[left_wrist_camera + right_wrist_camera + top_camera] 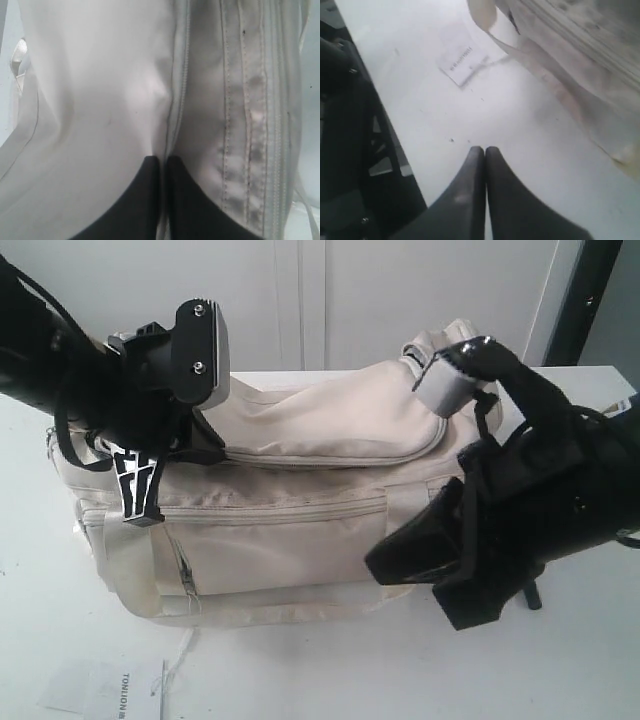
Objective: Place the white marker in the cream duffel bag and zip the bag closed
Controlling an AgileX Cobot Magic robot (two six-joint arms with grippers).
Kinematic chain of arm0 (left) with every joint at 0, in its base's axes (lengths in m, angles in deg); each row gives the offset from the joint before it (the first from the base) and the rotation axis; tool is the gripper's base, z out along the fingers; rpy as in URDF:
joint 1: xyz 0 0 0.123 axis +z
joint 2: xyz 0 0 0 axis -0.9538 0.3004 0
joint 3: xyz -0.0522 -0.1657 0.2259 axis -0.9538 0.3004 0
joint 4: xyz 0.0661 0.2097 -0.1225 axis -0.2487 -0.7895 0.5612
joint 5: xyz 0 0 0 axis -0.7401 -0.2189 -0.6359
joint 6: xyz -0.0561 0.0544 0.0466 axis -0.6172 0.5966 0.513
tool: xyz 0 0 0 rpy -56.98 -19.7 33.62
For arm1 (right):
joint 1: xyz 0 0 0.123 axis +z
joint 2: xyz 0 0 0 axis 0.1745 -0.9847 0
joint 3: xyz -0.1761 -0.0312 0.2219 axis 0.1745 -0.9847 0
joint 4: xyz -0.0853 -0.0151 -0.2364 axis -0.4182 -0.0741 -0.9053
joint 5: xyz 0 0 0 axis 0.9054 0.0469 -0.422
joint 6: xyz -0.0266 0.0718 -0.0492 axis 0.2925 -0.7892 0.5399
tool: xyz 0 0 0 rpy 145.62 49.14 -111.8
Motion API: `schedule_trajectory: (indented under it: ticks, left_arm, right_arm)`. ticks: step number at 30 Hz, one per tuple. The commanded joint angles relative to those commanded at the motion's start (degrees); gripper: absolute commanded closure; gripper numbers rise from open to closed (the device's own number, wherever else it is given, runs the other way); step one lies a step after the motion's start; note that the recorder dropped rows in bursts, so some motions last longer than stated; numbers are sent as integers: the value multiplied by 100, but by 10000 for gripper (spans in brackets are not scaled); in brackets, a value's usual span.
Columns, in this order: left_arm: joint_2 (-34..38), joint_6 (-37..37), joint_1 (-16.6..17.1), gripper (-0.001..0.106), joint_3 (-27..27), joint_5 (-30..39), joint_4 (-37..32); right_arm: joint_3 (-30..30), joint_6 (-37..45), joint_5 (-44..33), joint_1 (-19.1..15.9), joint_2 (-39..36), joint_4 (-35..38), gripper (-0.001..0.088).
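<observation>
The cream duffel bag [300, 530] sits upright on the white table [400, 670]. Its long top zip [330, 462] runs as a closed-looking line under a bulging flap. My left gripper [212, 445] sits at the left end of that zip. In the left wrist view the left gripper [163, 159] is shut, with the zip seam [186, 75] running down between its fingers. My right gripper [385, 565] hovers before the bag's right front, and the right gripper [484, 149] is shut on nothing above bare table. The white marker is mostly hidden behind my right gripper, with its black end showing on the table.
A white paper tag [125, 685] lies on the table before the bag's left corner, also seen as the tag [460, 62] in the right wrist view. A cream strap loop [482, 15] hangs off the bag [580, 45]. White cabinet doors [400, 290] stand behind.
</observation>
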Motion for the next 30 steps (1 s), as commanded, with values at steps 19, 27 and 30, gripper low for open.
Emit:
schedule_trajectory:
  ticks: [19, 27, 30]
  left_arm:
    - [3, -1605, 9, 1053, -890, 736, -390]
    - [62, -2042, 9, 1053, -1092, 840, -633]
    - [138, -2122, 12, 1053, -1173, 896, -664]
  right_arm:
    - [331, 3466, 2467, 1324, -1304, 615, 286]
    - [976, 3265, 3587, 2074, -2000, -71, 288]
    - [1220, 3277, 3764, 2322, -2400, -663, 288]
